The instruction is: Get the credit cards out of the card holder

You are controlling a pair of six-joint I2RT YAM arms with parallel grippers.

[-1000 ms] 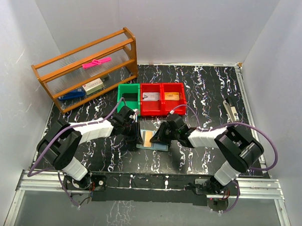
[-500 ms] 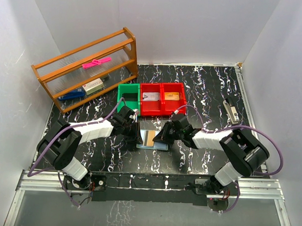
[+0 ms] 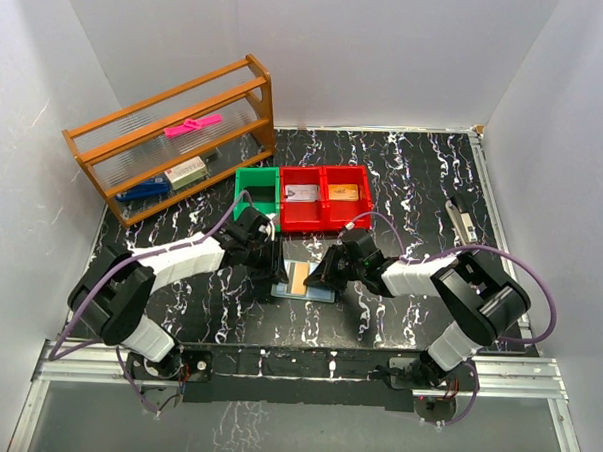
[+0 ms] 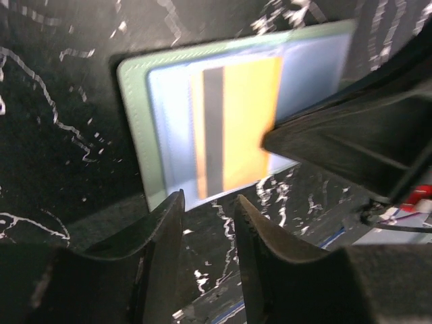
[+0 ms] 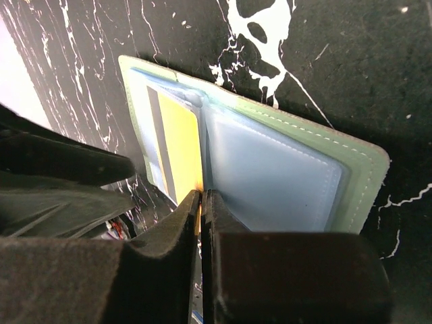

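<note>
Over the card holder, the right gripper pinches the yellow credit card, not yet pulled free; the left gripper hangs parted, empty.

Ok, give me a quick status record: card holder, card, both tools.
card holder: lying open on the table, pale blue inside facing up
card: yellow with a dark stripe, on the half nearer the left arm; cannot tell if it is clear of its pocket
right tool: shut on the card's edge
left tool: slightly open, empty, at the holder's outer edge
red bins: behind the holder, something flat in each
</note>
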